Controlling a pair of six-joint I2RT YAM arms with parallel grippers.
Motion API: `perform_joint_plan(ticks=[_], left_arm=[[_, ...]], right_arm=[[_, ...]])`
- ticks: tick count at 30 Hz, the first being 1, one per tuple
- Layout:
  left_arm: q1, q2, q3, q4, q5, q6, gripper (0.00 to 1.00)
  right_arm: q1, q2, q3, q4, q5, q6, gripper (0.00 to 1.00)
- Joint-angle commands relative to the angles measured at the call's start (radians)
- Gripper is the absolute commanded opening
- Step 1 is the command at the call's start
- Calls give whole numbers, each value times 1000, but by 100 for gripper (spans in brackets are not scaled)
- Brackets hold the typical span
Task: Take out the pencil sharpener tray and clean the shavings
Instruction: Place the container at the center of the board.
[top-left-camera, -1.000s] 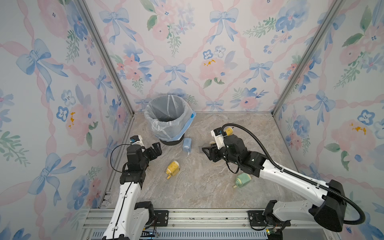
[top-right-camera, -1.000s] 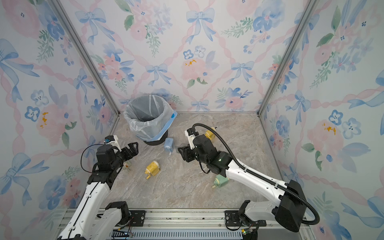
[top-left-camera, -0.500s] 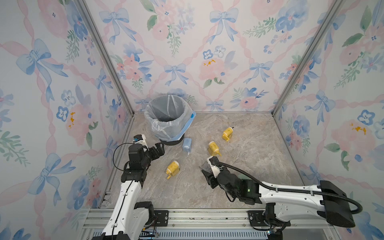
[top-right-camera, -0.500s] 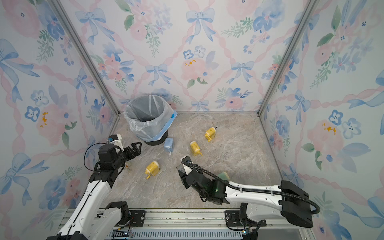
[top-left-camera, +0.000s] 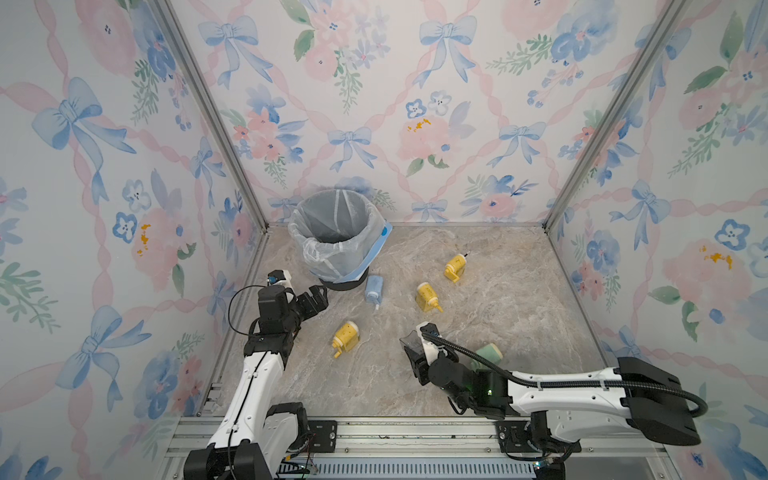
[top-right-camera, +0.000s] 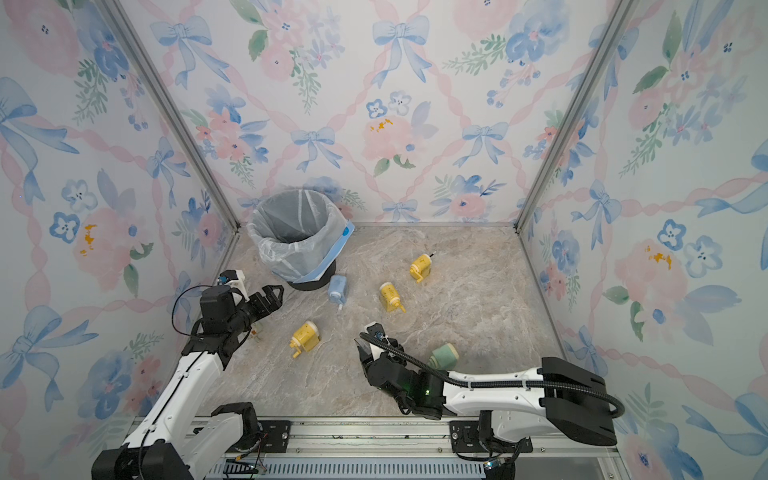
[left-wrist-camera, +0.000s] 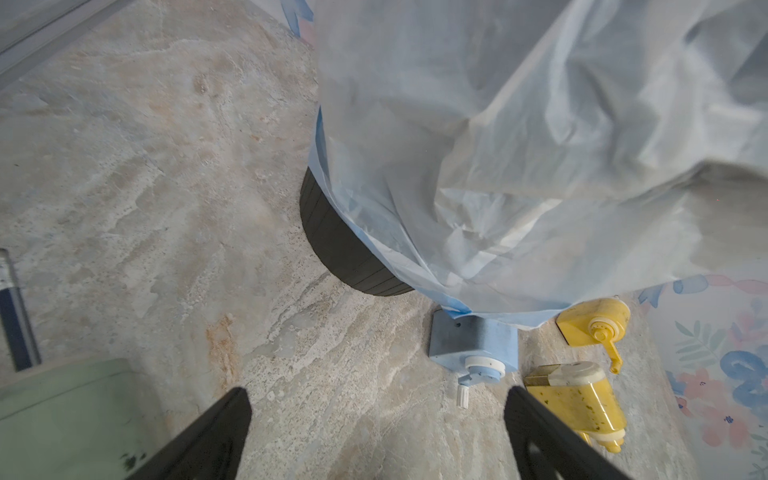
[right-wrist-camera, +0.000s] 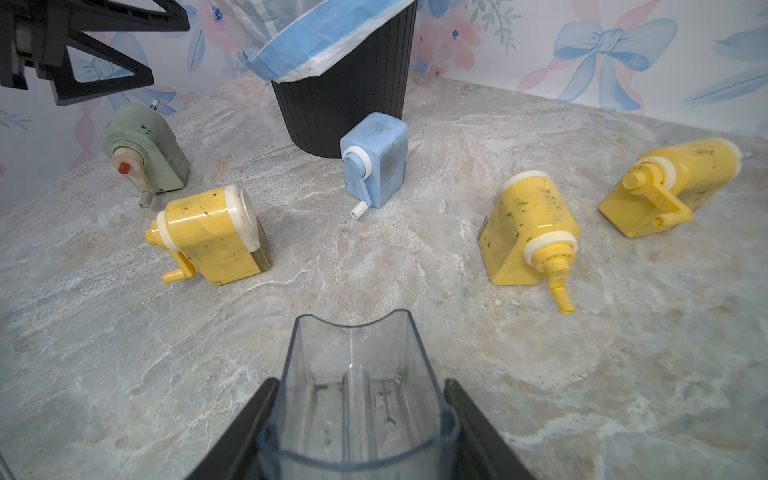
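A marble-patterned desk (top-left-camera: 498, 291) sits inside a booth papered with bows and flowers. The right tool (right-wrist-camera: 360, 384) is partly closed on a clear plastic tray (right-wrist-camera: 357, 345), with one finger on each long side wall. It holds the tray low over the near middle of the desk, well apart from the lined bin (top-left-camera: 332, 257) in the back left corner. The tray looks almost empty (a speck or two on its floor, as far as the wrist view shows).

The left tool (top-left-camera: 318, 296) is spread wide and holds nothing; it hangs just beside the bin's base. Small crank sharpeners (right-wrist-camera: 212, 237) — yellow, blue and green — are scattered over the desk. I cannot tell which one the tray belongs to.

The tray appears light, stiff and thin-walled, with slick sides. A hard squeeze could probably crack it or make it pop out of the grip. The best hold is likely on the side walls close to an end wall, where the plastic is braced — much as it is held now.
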Motion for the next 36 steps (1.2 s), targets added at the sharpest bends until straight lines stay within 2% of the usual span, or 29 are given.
perform_joint_plan(ticks=[1,5,9,16,19,25,36], left_arm=[[-6,-23,-15,21,20,-16,98],[-11,-31,-20,28,15,-17,98],[-20,-31,-21,31,31,-21,98],[-24,-46,-27,39,21,-19,98],[-24,-49,-32,43,13,-18,98],[-25,-60,-39,48,14,-19,98],[-60,-70,-40,59,42,-11,98]], right_arm=[[38,106,-26,153,20,35,50],[57,265,4,246,5,6,50],[61,361,-23,366,-18,8,50],[62,353,-99,426,-43,56,51],[64,360,-103,431,-46,64,55],[65,368,-110,436,-39,89,75],[69,344,-109,403,-31,99,86]])
